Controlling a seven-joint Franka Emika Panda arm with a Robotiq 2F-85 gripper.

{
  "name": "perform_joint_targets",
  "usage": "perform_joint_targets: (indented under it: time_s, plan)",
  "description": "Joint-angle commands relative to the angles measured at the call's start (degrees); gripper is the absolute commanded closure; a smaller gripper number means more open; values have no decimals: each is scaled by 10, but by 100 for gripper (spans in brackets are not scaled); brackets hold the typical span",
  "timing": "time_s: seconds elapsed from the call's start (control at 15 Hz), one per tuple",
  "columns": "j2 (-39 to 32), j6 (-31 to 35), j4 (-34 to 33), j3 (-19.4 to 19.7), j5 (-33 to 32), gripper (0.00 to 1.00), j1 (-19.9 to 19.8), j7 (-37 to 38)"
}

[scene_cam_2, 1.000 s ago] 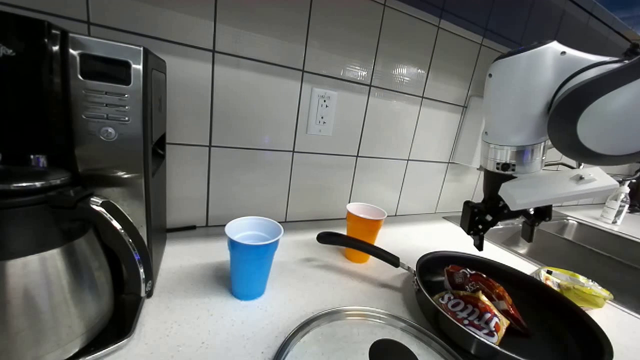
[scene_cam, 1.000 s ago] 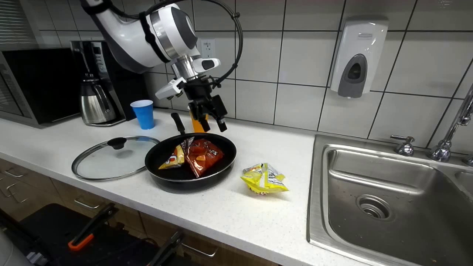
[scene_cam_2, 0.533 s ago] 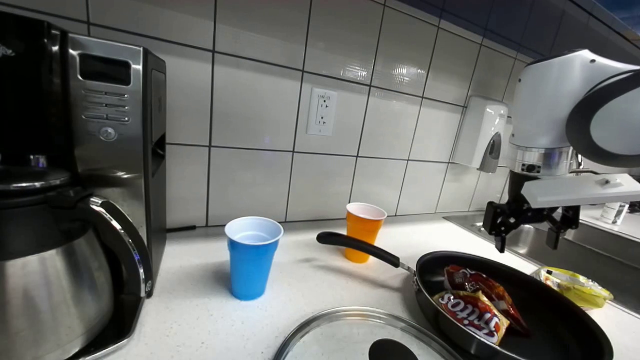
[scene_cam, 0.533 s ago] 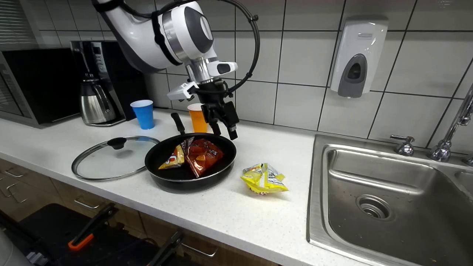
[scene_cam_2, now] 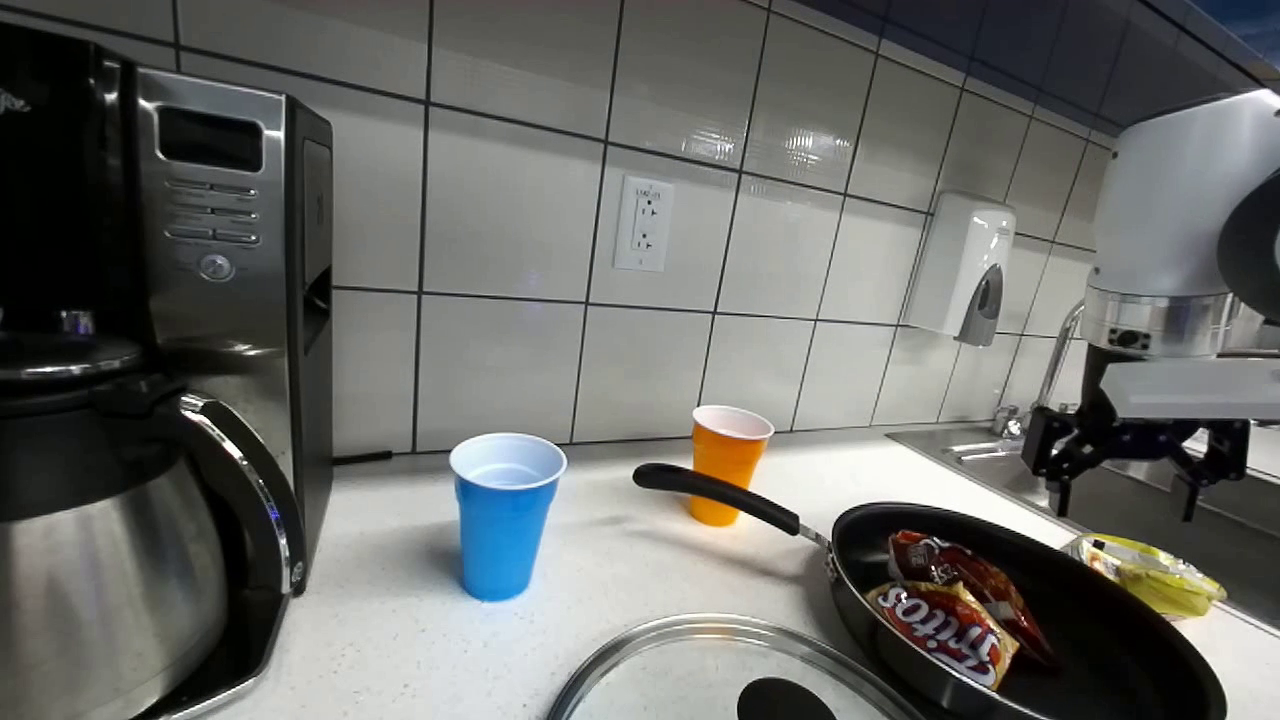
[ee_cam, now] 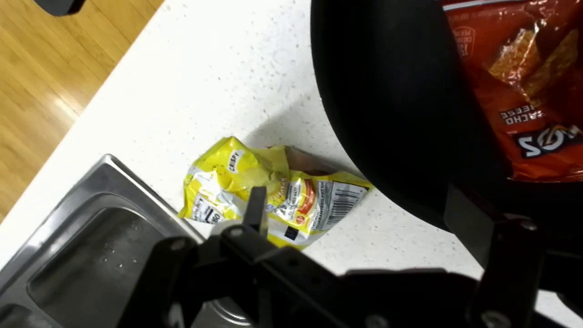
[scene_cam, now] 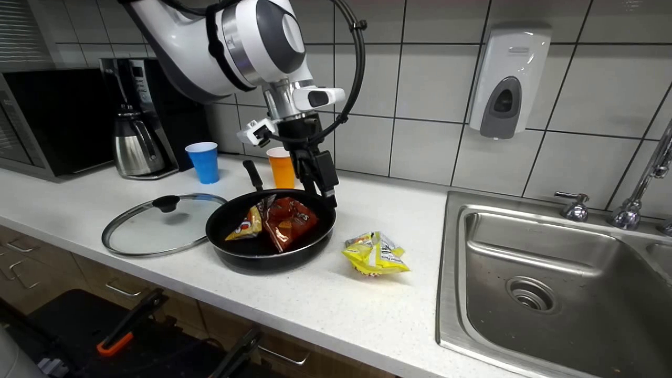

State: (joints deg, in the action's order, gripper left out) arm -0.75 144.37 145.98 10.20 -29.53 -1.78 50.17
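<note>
My gripper (scene_cam: 320, 193) stands open with nothing between its fingers. In an exterior view it hangs at the far right of the pan's rim. A crumpled yellow snack bag (scene_cam: 376, 254) lies on the counter beside the pan, lower and in front of the gripper. From the wrist, the yellow bag (ee_cam: 314, 200) appears beneath the left finger, while the right finger overlaps the black pan (ee_cam: 387, 91). Inside the pan (scene_cam: 262, 262) rest a red chip bag (scene_cam: 291, 220) and a Fritos bag (scene_cam_2: 945, 630). The gripper (scene_cam_2: 1124, 500) appears above the yellow bag (scene_cam_2: 1150, 575) there, apart from it.
A glass lid (scene_cam: 157, 236) lies left of the pan, its handle knob up. Behind stand a blue cup (scene_cam: 203, 163) and an orange cup (scene_cam: 282, 169), near the pan's handle (scene_cam_2: 715, 490). A steel sink (scene_cam: 446, 283) is at the right, a coffee maker (scene_cam_2: 230, 330) at the left.
The gripper has travelled rightward, toward the yellow bag's side of the pan, and sits at the same height and turned. It has stayed open. Bags, pan, lid and cups have not moved.
</note>
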Motion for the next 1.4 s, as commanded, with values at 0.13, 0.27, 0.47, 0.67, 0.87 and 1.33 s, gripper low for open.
perform_joint_targets:
  time_s: [0.13,0.27,0.47,0.67,0.87,1.33]
  plan:
    - [75,17,80,0,-11,0,-56,93]
    - [78,14,86,-1,-22,0,-78,138]
    - [74,16,86,2,-39,0,-107,191]
    - [64,16,79,6,-55,0,-121,220]
    - [55,8,71,4,-37,0,-118,195]
    - [55,8,71,4,-37,0,-118,200]
